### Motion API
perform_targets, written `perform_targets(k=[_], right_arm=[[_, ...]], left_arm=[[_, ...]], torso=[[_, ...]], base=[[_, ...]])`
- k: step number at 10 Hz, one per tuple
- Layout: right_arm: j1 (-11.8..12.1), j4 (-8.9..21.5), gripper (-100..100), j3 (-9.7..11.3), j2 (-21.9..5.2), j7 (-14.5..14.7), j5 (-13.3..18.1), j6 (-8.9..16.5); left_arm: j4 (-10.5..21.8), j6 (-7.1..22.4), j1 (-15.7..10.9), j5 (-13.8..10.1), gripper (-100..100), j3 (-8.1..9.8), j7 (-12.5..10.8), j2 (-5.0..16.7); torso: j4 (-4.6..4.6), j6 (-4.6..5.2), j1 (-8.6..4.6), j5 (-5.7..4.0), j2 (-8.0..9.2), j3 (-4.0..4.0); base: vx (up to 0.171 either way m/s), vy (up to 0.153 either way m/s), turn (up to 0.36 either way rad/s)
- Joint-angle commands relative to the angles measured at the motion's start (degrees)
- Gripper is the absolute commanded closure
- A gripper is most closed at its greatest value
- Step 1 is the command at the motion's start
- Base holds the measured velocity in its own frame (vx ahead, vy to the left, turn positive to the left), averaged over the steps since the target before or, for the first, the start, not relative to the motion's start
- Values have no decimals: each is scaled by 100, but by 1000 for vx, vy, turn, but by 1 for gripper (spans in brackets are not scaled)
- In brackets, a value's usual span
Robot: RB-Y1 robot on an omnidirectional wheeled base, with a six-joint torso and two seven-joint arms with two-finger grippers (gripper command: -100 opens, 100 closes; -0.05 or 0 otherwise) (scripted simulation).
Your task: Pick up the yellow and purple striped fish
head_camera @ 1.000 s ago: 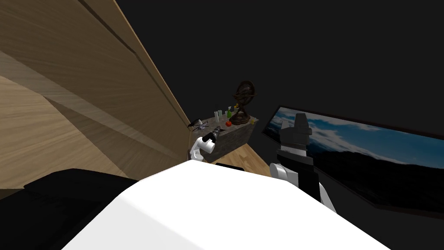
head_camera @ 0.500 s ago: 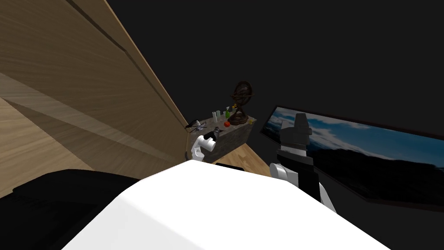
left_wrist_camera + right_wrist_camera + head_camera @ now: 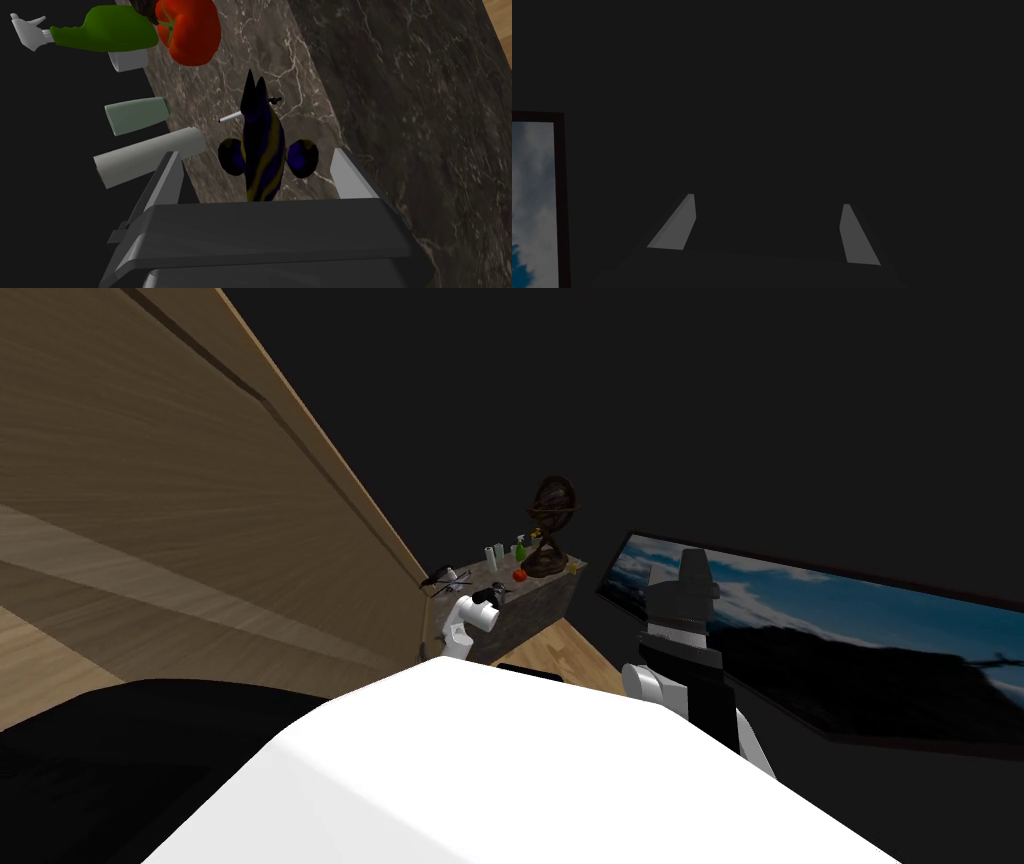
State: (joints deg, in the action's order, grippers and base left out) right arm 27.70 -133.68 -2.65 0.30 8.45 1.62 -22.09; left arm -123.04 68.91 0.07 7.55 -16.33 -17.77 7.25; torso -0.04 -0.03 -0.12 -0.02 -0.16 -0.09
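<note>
The left gripper [image 3: 257,152] hangs over a dark marbled counter [image 3: 400,100] with its fingers [image 3: 167,175] spread wide, gripping nothing. The fish [image 3: 263,131], dark purple with yellow stripes, lies on the counter between those fingers, its forked tail pointing away from the gripper's body and its head end hidden behind that body. Its two round side fins reach toward each finger without touching either. Whether the fingertips are down at the fish's level or just above it is hard to tell. A thin white stick [image 3: 231,118] lies beside the tail. Just outside one finger lies a grey cylinder [image 3: 150,155], and past it, farther from the gripper, a pale green cup [image 3: 136,115]. Well beyond the fingertips sit a red tomato [image 3: 190,32] and a green spray bottle [image 3: 105,35]. In the head view a dark globe [image 3: 553,528] stands at the counter's far end. The right gripper [image 3: 768,200] is raised off to the side, well away from the counter, fingers apart and empty.
</note>
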Motion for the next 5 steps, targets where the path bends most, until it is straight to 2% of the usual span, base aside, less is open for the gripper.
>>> perform_targets(k=[1, 5], right_arm=[[0, 0, 0, 0, 0, 0, 0, 0], [0, 0, 0, 0, 0, 0, 0, 0]], left_arm=[[21, 173, -49, 15, -100, 18, -30, -16], [113, 826, -318, 102, -100, 147, -147, -156]], torso=[[0, 0, 0, 0, 0, 0], [-1, -1, 0, 0, -2, -1]], base=[[34, -13, -36], [40, -14, -74]])
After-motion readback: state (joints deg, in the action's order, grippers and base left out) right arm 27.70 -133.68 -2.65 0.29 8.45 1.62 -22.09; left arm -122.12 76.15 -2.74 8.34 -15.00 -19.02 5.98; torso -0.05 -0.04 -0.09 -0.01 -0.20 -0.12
